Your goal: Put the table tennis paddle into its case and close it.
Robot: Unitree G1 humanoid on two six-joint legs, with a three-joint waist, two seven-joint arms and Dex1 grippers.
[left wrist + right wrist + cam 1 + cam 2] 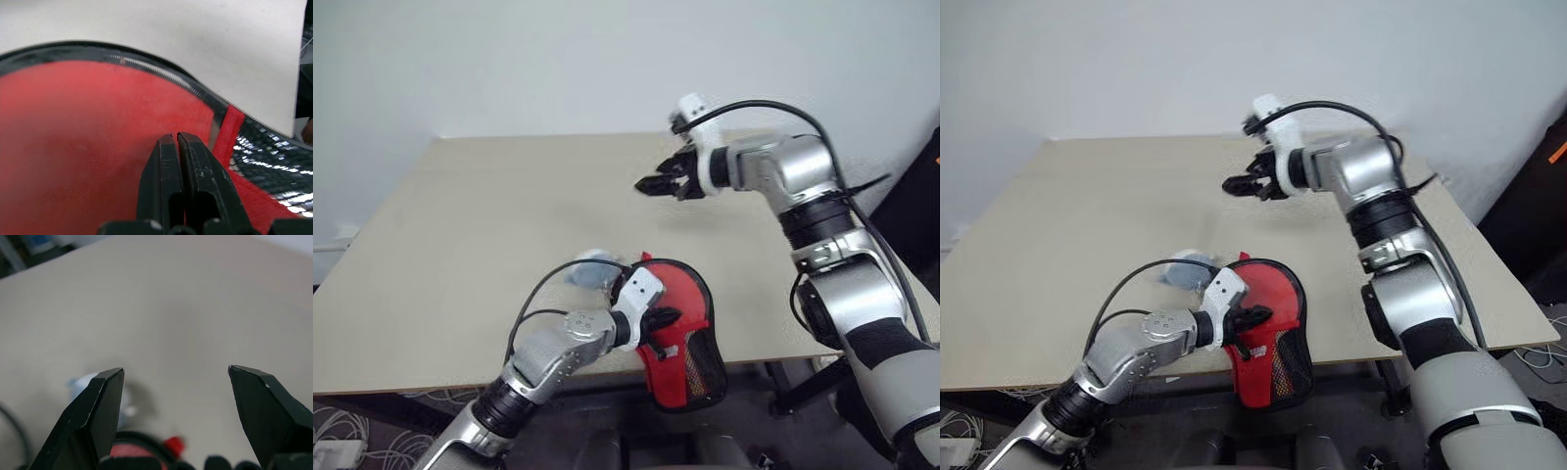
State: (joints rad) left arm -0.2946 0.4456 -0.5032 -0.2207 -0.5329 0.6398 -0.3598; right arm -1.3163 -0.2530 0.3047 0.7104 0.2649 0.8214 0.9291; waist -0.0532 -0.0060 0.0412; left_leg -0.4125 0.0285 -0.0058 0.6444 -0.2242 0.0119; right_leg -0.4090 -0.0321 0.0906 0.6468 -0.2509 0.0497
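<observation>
Near the front edge of the bench [431, 255], around the middle: the red case [683, 333], lying flat, black mesh end hanging over the edge. Left claw [668, 319] right on top of the case, fingers [182, 181] pressed together; pinching the red cloth or just resting on it, hard to tell. Zip teeth showing along the case's rim in the left wrist view, so maybe not zipped all the way. Table tennis paddle nowhere to point at; probably inside already, just a guess. Just left of the case's back end, a small grey-blue round thing [592, 269]. Farther back, above the middle of the bench, the right claw [646, 184] up in the air, fingers wide apart, holding nothing. Left to do, most likely: finishing the closing.
</observation>
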